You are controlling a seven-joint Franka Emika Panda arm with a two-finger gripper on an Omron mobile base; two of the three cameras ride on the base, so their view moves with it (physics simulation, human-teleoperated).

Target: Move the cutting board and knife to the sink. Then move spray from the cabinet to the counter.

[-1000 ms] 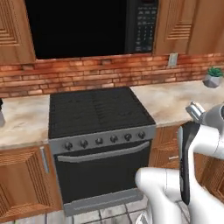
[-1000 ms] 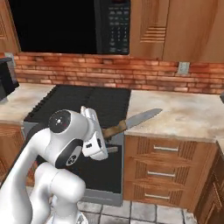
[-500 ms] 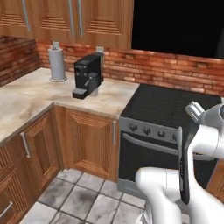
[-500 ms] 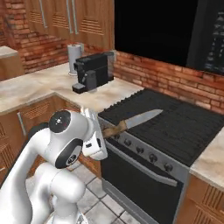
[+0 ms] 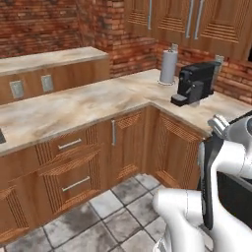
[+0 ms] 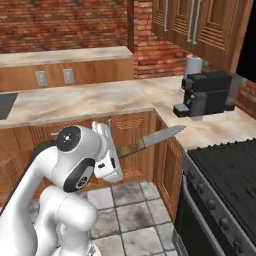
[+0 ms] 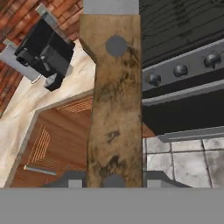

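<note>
Even, soft rendered light throughout; no glare noted. Bench [image 5: 74, 106] evenly lit, cabinet fronts below shaded darker. Faint shadow seen beneath coffee machine [image 6: 207, 95]. Textures rendered coarse and pixelated; knife handle [image 7: 114, 105] blurred at close range.

A black coffee machine [image 5: 196, 83] stands beside a paper towel roll [image 5: 169, 67], a black stove [image 6: 225, 180] nearby.
</note>
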